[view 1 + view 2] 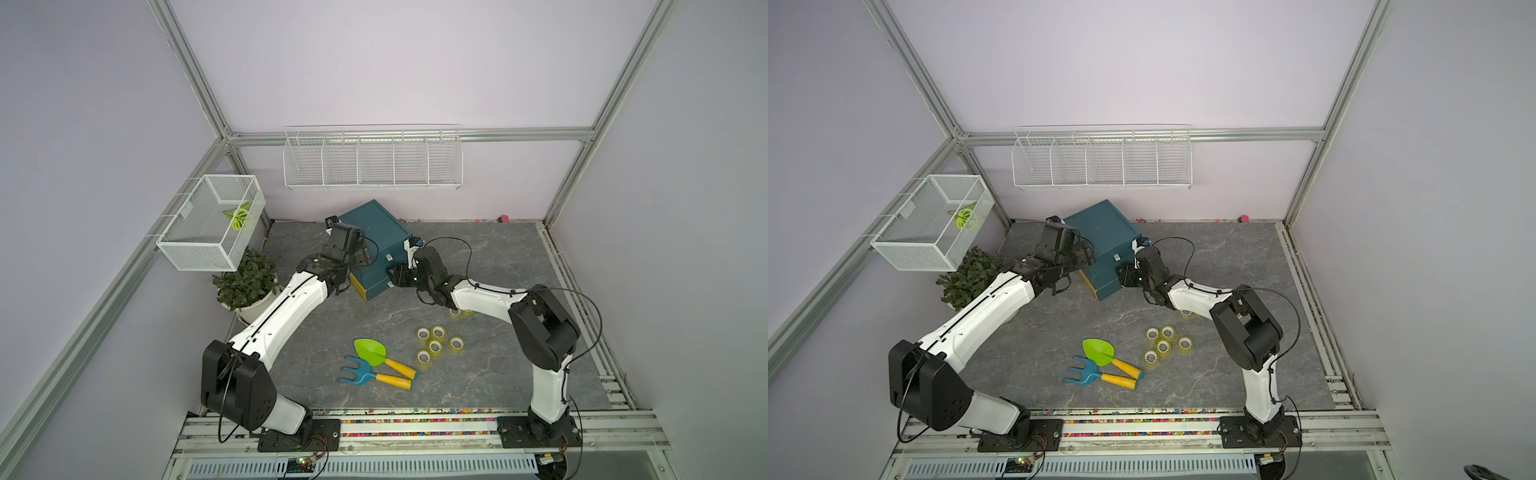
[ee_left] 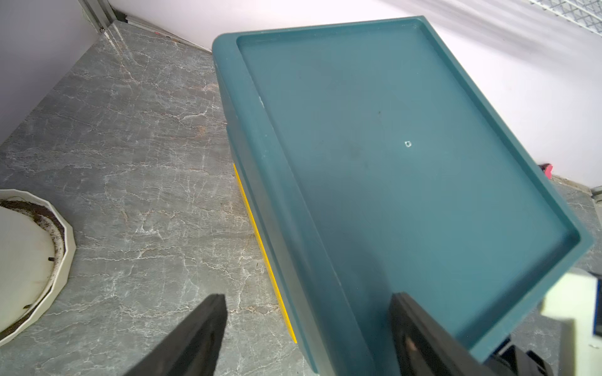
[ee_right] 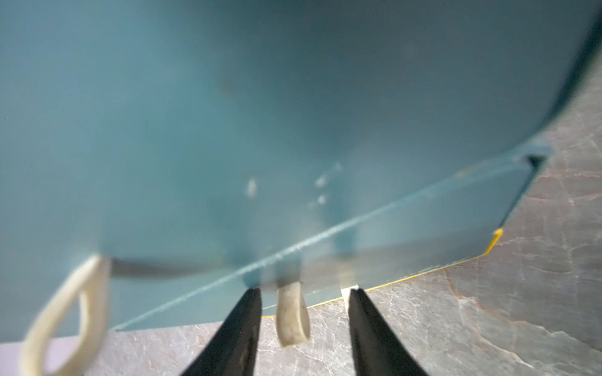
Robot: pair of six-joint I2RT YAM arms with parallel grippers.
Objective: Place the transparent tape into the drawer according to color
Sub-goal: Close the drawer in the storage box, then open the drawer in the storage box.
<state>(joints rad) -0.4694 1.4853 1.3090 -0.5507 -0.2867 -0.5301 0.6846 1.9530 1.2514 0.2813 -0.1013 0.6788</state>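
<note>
Several yellow-green transparent tape rolls point(image 1: 435, 345) point(image 1: 1163, 345) lie in a cluster on the grey table, and two more point(image 1: 456, 313) peek out under the right forearm. The teal drawer cabinet point(image 1: 374, 224) point(image 1: 1100, 224) point(image 2: 407, 146) point(image 3: 228, 97) stands at the back, drawers closed. My left gripper point(image 1: 366, 252) point(image 2: 309, 298) is open, straddling the cabinet's top left edge. My right gripper point(image 1: 395, 276) point(image 3: 304, 293) is open at the cabinet's front; a whitish loop pull point(image 3: 291, 315) hangs between its fingers, untouched. A second loop pull point(image 3: 65, 312) hangs beside it.
A green toy shovel point(image 1: 370, 351) and a blue rake point(image 1: 359, 372) lie to the left of the tape cluster. A potted plant point(image 1: 245, 286) point(image 2: 32, 260) stands left of the cabinet, under a white mesh basket point(image 1: 212, 220). A wire rack point(image 1: 372, 160) hangs on the back wall.
</note>
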